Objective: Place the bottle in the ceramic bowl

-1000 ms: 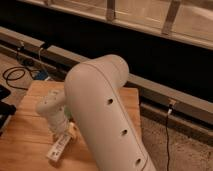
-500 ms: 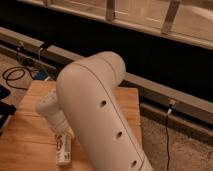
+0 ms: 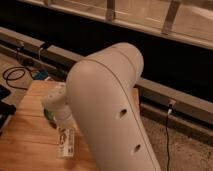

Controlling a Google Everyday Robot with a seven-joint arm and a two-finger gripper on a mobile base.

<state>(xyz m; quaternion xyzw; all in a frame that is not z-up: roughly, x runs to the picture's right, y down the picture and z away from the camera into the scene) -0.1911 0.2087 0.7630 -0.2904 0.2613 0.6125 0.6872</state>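
My white arm fills the middle of the camera view. Its gripper reaches down over the left part of the wooden table and is shut on the bottle. The bottle is slim and pale with a printed label, and it hangs roughly upright below the wrist. A small sliver of the green ceramic bowl shows just left of and behind the gripper. The rest of the bowl is hidden by the wrist. The bottle is to the right of and nearer than that green edge.
A low metal rail runs along the floor behind the table, below a dark glass wall. Black cables lie on the floor at the left. A dark object stands at the table's left edge.
The bottle has turned from tilted to nearly upright and has moved slightly right and up with the gripper. The arm's elbow has swung closer to the camera and covers more of the table.
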